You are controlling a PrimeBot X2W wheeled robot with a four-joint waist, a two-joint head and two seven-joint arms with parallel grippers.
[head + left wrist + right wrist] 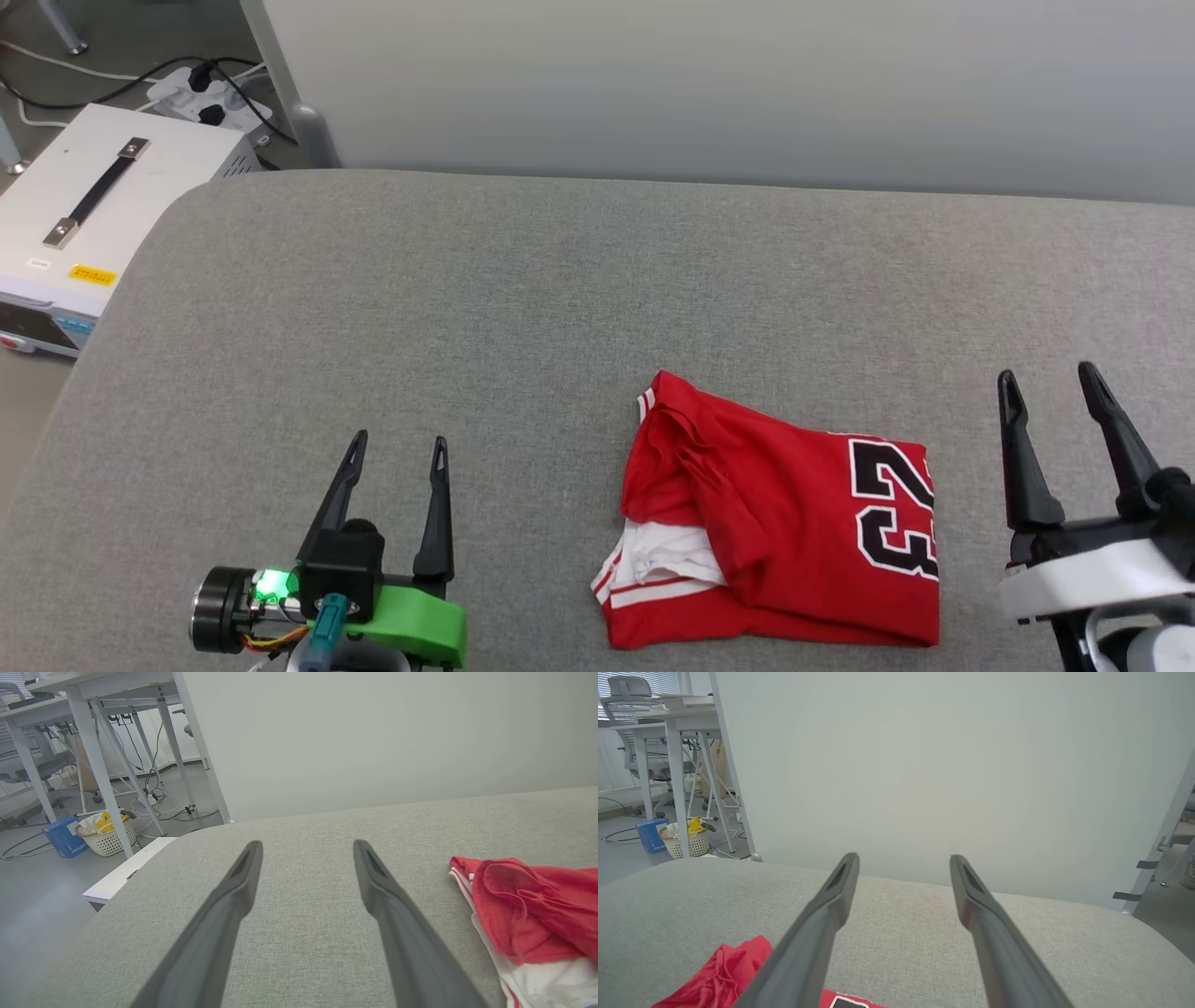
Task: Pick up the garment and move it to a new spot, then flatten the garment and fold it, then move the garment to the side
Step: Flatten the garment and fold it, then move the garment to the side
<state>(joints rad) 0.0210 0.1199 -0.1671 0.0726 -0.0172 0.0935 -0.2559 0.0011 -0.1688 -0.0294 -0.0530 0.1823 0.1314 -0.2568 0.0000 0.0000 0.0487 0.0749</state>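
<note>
1. The red jersey T-shirt (794,523) lies bundled in a rough rectangle near the grey padded bench's (467,280) front edge, right of centre.
2. The left gripper (400,439) and right gripper (1047,371) flank it, fingers apart and holding nothing, clear of the cloth.
3. The bundle fits either a loosely folded shirt set aside or one awaiting spreading.
4. Only "23" shows, and the inner layers are hidden.
</note>
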